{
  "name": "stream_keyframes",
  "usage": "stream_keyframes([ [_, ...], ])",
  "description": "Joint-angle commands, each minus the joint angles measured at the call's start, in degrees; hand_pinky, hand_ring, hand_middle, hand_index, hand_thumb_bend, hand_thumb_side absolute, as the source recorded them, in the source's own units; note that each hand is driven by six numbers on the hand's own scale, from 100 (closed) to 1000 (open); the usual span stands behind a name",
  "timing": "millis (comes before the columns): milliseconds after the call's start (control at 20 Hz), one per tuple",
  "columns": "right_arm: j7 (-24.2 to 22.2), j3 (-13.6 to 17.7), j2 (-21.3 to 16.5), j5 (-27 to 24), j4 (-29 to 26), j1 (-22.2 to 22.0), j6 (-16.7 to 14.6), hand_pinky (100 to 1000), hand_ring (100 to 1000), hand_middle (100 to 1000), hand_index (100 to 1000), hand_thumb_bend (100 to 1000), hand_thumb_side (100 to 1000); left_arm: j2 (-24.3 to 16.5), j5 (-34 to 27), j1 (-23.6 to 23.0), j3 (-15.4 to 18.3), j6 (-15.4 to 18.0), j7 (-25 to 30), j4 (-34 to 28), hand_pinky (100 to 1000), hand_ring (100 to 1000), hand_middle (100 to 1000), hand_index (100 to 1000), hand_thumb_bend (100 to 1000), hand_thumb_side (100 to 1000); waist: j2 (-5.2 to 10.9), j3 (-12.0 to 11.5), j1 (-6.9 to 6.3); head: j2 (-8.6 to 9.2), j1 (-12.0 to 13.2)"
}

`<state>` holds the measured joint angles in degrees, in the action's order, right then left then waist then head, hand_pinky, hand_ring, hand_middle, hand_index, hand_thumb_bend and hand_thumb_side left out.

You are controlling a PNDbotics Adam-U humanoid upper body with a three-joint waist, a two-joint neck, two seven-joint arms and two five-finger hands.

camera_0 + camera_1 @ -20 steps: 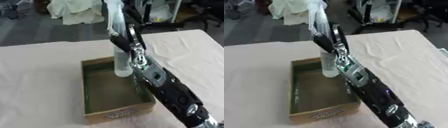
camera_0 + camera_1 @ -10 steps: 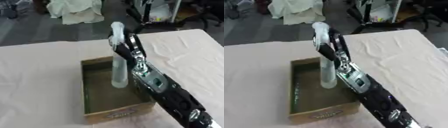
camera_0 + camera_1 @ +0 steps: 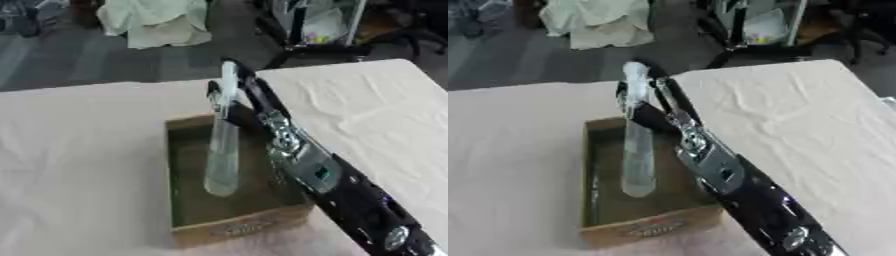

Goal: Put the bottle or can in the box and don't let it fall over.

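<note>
In the left eye view, your right hand (image 3: pixel 234 102) reaches in over the right edge of the cardboard box (image 3: pixel 236 231), fingers open round the upper part of a clear plastic bottle (image 3: pixel 222 160). The bottle stands nearly upright inside the box, its base low over the box floor toward the middle; whether it touches the floor you cannot tell, as the picture is blurred there. Its cap end rises above the box's far wall, beside your fingers. Your black-and-silver forearm runs from the box's right wall down toward the lower right corner. The box sits on a table covered with a pale, wrinkled cloth (image 3: pixel 79 165). The near wall of the box carries a dark printed mark, too blurred to read. In the right eye view, the same scene shows more plainly: the right hand (image 3: pixel 642 107) is open around the bottle (image 3: pixel 637 165) near its top, thumb and fingers on opposite sides, and the bottle is within the box (image 3: pixel 645 231), nearer its left wall than its right. The bottle shows no label you can read.
</note>
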<state>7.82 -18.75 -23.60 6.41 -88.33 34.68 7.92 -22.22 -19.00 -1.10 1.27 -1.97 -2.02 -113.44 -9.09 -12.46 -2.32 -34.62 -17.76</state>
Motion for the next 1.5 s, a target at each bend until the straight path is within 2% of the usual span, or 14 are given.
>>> stream_keyframes([
  [50, -4.7, 0.8, -1.5, 1.7, -2.1, 0.7, 1.2, 961, 1000, 1000, 1000, 100, 514, -0.7, 0.2, 0.1, 0.3, 0.1, 0.2, -1.2, 1000, 860, 973, 786, 100, 846, 0.82, 0.0, -0.01, 0.10, 0.1],
  [350, -8.0, 0.6, -1.9, 2.8, -3.3, 0.4, 1.9, 949, 1000, 1000, 1000, 100, 483, -0.5, 0.4, 0.0, 0.3, 0.0, 0.4, -1.2, 1000, 860, 973, 785, 100, 848, 0.73, 0.1, -0.05, 0.11, -0.1],
  [700, -13.4, 0.0, -2.4, 7.1, -3.1, -0.1, 3.4, 956, 1000, 1000, 1000, 100, 294, -0.4, 0.5, -0.1, 0.2, -0.1, 0.6, -1.2, 1000, 861, 975, 785, 100, 849, 0.76, 0.2, -0.03, -0.04, -0.1],
  [950, -17.9, -0.1, -2.4, 7.9, -3.5, -0.4, 5.5, 969, 1000, 1000, 1000, 100, 271, -0.3, 0.6, -0.2, 0.2, -0.2, 0.8, -1.2, 1000, 861, 976, 785, 100, 852, 0.75, 0.2, -0.02, 0.01, -0.3],
  [1050, -20.2, -0.1, -2.4, 8.1, -3.5, -0.6, 6.3, 977, 1000, 1000, 1000, 100, 315, -0.3, 0.6, -0.2, 0.2, -0.2, 0.9, -1.2, 1000, 861, 976, 785, 100, 853, 0.71, 0.2, -0.02, 0.07, -0.3],
  [1100, -21.5, -0.1, -2.3, 8.2, -3.4, -0.6, 6.6, 984, 1000, 1000, 1000, 100, 375, -0.3, 0.6, -0.2, 0.2, -0.2, 0.9, -1.2, 1000, 862, 977, 785, 100, 853, 0.68, 0.2, -0.03, 0.09, -0.3],
  [1150, -22.6, 0.0, -2.3, 8.1, -3.3, -0.7, 6.8, 984, 1000, 1000, 1000, 100, 381, -0.3, 0.7, -0.2, 0.2, -0.2, 1.0, -1.2, 1000, 861, 977, 785, 100, 853, 0.67, 0.2, -0.05, 0.11, -0.3],
  [1250, -24.4, 0.4, -2.2, 8.0, -3.2, -0.7, 6.9, 997, 1000, 1000, 1000, 100, 513, -0.3, 0.7, -0.1, 0.1, -0.1, 1.1, -1.2, 1000, 862, 977, 785, 100, 849, 0.63, 0.2, -0.06, 0.20, -0.4],
  [1300, -25.0, 0.6, -2.3, 8.0, -3.3, -0.7, 6.8, 998, 1000, 1000, 1000, 100, 465, -0.2, 0.7, -0.1, 0.1, -0.1, 1.2, -1.2, 1000, 862, 978, 785, 100, 853, 0.63, 0.2, -0.05, 0.26, -0.4],
  [1500, -26.4, 1.5, -2.7, 7.7, -4.2, -0.7, 6.2, 1000, 1000, 1000, 1000, 100, 502, -0.2, 0.9, -0.2, 0.2, -0.1, 1.3, -1.2, 1000, 864, 978, 786, 100, 851, 0.68, 0.4, -0.02, 0.39, -0.4],
])
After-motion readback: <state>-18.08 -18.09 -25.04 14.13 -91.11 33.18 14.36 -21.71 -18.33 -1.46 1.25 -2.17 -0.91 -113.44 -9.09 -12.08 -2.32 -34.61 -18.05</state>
